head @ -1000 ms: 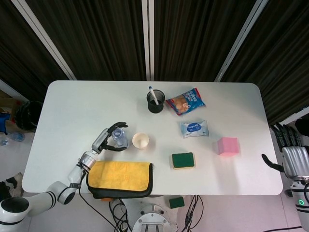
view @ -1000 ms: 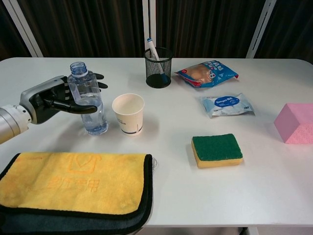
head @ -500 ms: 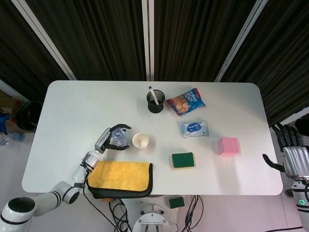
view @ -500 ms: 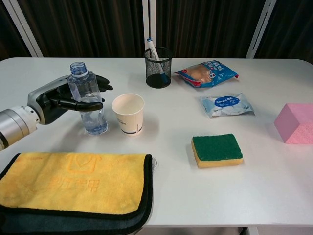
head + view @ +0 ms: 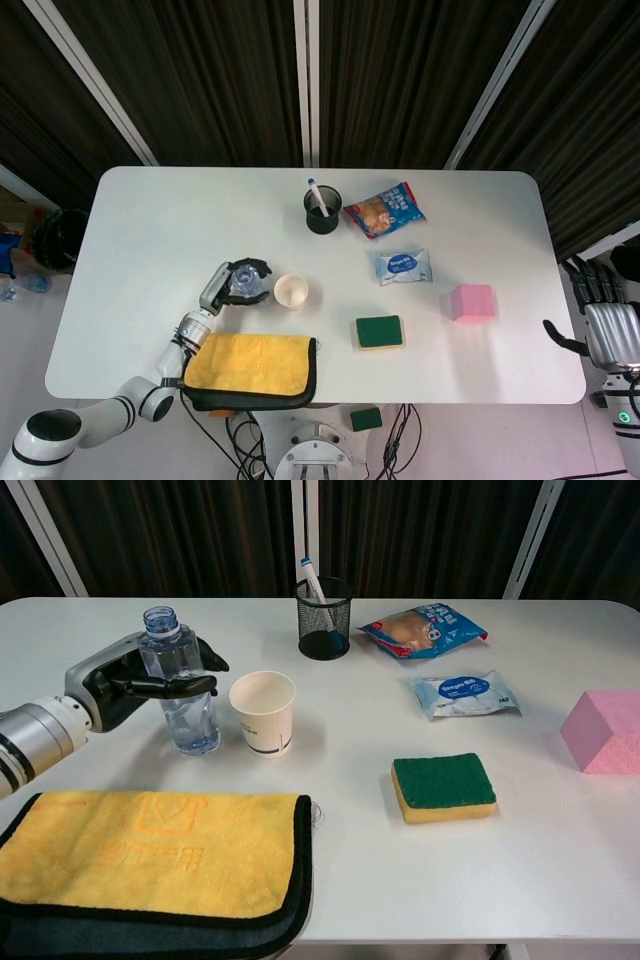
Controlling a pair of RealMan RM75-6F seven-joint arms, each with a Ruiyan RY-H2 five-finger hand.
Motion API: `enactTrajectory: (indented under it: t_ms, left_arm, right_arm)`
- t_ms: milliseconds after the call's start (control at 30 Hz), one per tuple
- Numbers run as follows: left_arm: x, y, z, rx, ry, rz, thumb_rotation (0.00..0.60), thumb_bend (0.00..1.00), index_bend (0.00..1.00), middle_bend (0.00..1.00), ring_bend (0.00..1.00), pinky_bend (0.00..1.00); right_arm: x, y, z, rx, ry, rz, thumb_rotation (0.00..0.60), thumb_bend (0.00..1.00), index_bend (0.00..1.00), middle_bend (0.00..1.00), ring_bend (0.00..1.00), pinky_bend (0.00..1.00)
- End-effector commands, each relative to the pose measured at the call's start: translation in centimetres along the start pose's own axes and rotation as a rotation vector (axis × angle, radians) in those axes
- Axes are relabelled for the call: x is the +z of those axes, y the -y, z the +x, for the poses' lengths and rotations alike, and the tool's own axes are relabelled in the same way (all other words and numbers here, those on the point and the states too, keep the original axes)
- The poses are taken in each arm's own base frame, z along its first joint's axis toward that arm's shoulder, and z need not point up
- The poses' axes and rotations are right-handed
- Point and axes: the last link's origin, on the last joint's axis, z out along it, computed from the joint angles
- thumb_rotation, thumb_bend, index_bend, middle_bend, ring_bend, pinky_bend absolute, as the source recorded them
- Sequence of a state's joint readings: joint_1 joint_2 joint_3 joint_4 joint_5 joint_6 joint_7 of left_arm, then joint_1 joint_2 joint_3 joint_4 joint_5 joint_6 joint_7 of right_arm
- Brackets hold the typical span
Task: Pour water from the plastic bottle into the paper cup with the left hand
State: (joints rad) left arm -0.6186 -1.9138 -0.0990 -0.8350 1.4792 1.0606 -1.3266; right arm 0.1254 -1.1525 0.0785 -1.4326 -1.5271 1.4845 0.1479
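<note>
While upright beside the paper cup [image 5: 263, 712], the plastic bottle [image 5: 181, 684] sits clasped in the left hand [image 5: 128, 680].

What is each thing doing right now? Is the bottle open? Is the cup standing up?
plastic bottle: upright, cap off, left robot hand wrapped around it
paper cup: upright, looks empty
yellow cloth: folded flat
right robot hand: off the table, holding nothing

The counter [image 5: 560, 860] is white, the cloth [image 5: 150, 855] yellow with a black border, and the sponge [image 5: 443, 781] green over yellow. The block [image 5: 604, 730] is pink, the pen cup [image 5: 325, 620] black mesh, the paper cup [image 5: 262, 712] white with what looks like dark print low down.
</note>
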Motion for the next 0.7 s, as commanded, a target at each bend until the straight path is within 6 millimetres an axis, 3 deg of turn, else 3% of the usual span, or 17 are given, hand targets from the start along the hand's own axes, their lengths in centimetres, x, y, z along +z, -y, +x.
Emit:
enactTrajectory:
  t_ms: [33,267,500,700]
  left_arm:
    - [0.1,0.0,0.0,-0.008,-0.017,-0.004,0.6,0.22,0.56,0.46,0.27,0.37]
    - [0.1,-0.3,0.3,-0.01,-0.039,-0.028,0.6,0.3,0.67,0.54,0.32,0.41]
    - [-0.1,-0.6,1.1,0.009,-0.069,-0.042,0.6,0.31,0.73,0.6,0.36,0.44]
    - [-0.3,-1.1,1.8,0.034,-0.099,-0.054,0.6,0.31,0.75,0.7,0.49,0.47]
  right_arm:
    - [0.0,0.0,0.0,-0.001,0.0,-0.001,0.583,0.22,0.0,0.0,0.0,0.0]
    - [0.0,-0.1,-0.1,0.0,0.007,-0.005,0.583,0.22,0.0,0.0,0.0,0.0]
    - [0.0,-0.1,-0.2,0.001,0.012,-0.005,0.583,0.22,0.0,0.0,0.0,0.0]
    - [0.1,0.0,-0.2,0.001,0.011,-0.002,0.582,0.22,0.0,0.0,0.0,0.0]
